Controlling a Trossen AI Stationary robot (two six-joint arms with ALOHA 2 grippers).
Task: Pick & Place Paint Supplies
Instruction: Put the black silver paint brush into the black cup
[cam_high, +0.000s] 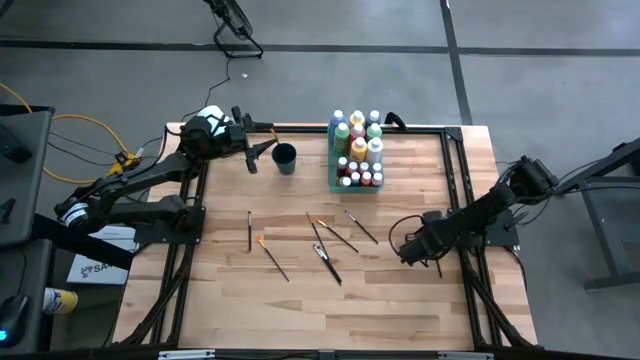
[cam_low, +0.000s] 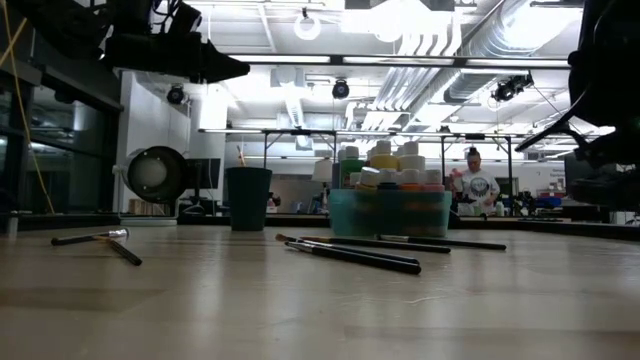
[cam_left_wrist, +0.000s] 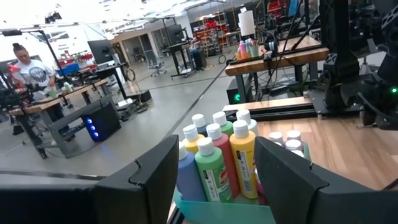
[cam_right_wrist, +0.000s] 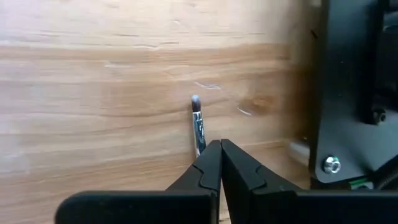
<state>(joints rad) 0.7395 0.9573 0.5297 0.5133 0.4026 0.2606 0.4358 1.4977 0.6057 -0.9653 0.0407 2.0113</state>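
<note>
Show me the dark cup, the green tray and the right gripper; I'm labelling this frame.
Dark cup (cam_high: 284, 158), high view, on its rim opening.
Green tray (cam_low: 390, 213), low view, on its front wall.
Right gripper (cam_right_wrist: 219, 152), right wrist view, where the shut fingertips meet.

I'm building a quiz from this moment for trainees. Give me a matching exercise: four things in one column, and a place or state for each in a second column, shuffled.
Things:
1. left gripper
2. right gripper
3. paint bottles
4. dark cup

Places or states:
A. packed in the green tray
B. shut on a paintbrush
C. open, raised near the cup
D. standing alone on the table, left of the tray

Pairs: 1-C, 2-B, 3-A, 4-D
</note>
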